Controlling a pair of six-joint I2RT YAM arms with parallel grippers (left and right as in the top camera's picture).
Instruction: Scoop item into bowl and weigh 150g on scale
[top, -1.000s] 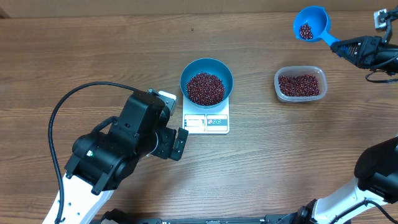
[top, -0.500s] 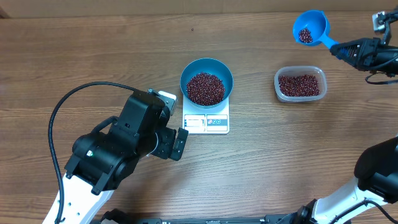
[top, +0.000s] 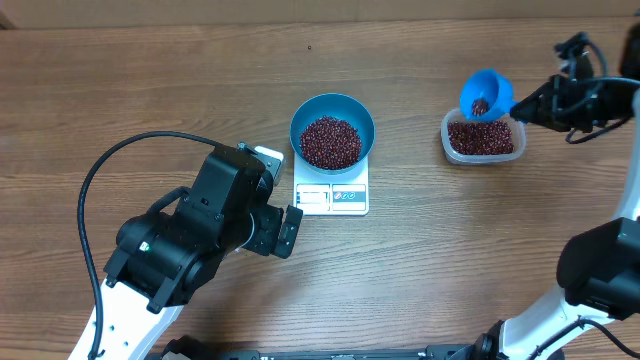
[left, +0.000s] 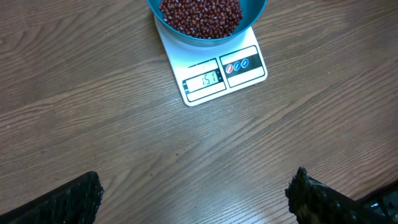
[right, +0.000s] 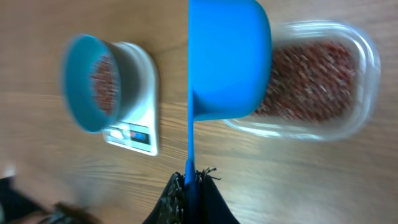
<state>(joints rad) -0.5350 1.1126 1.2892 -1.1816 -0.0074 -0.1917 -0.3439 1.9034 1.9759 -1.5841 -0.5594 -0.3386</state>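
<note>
The teal-blue bowl (top: 332, 130) holds a heap of red-brown beans (top: 330, 142) and stands on the white scale (top: 333, 195). In the left wrist view the bowl (left: 206, 25) shows at the top and the scale (left: 214, 76) below it, its display lit. My left gripper (left: 196, 196) hangs open over bare wood in front of the scale. My right gripper (right: 189, 186) is shut on the handle of a bright blue scoop (top: 485, 95), which is tipped above the back edge of the clear tub (top: 483, 136) with a few beans in it.
The clear plastic tub (right: 311, 81) of beans sits right of the scale. The bulky left arm (top: 190, 235) and its black cable (top: 100, 190) take up the front left. The right arm (top: 585, 100) reaches in from the right edge.
My right gripper has swung the scoop down and toward me, from the far right corner to just above the tub, and tilted it. The left arm has not moved.
</note>
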